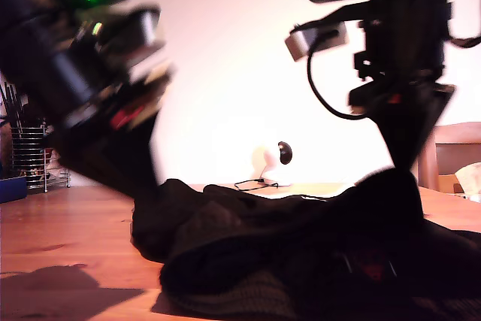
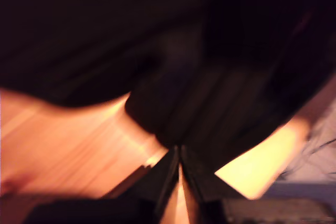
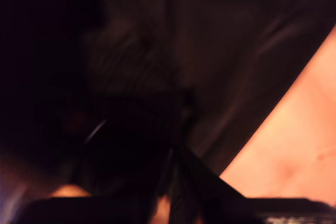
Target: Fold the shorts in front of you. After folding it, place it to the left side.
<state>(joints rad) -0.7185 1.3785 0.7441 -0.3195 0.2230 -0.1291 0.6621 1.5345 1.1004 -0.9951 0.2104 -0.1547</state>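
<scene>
The wooden table [image 1: 68,238] fills the lower part of the exterior view. The black shorts [image 1: 285,246] lie on it in a bunched heap, reaching from the middle of the exterior view to its right edge, with a ribbed band showing at the near edge.

Two dark arms reach down into the heap. One arm [image 1: 98,95] on the exterior view's left is blurred, carries a green light, and meets the cloth at the heap's edge. The other arm [image 1: 398,73] on the exterior view's right comes down to a raised peak of cloth. The wrist views are too blurred to tell which arm is which.

My first claw [image 2: 178,153] has its fingers pressed together, pinching a fold of the shorts above bare table. My second claw [image 3: 176,153] is also narrow, its tips closed in dark cloth, with bare table beside it.

A wire rack [image 1: 30,155] stands at the exterior view's left edge. A small white object [image 1: 267,159] sits on the far side of the table.
</scene>
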